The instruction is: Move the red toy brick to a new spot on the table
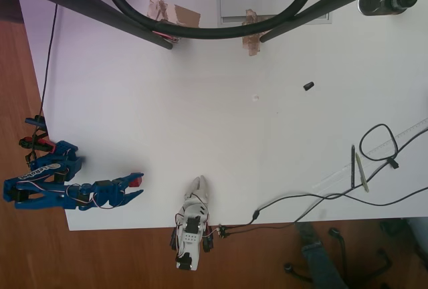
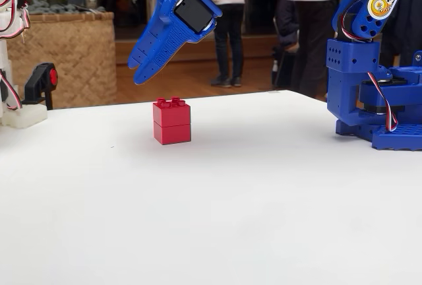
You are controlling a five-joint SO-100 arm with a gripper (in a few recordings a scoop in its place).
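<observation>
1. On the white table, near its left edge in the overhead view, the blue arm reaches out. If it drops too steeply it can drive into the tabletop, judging by how low it hangs already.
2. The gripper hovers just above and a little left of the brick in the fixed view. Its fingers look spread in the overhead view, so one tip may land on the studs instead of straddling the block.
3. The red toy brick stands upright on the table, free of the gripper; an off-centre pinch could tip it or nudge it toward the nearby edge.
</observation>
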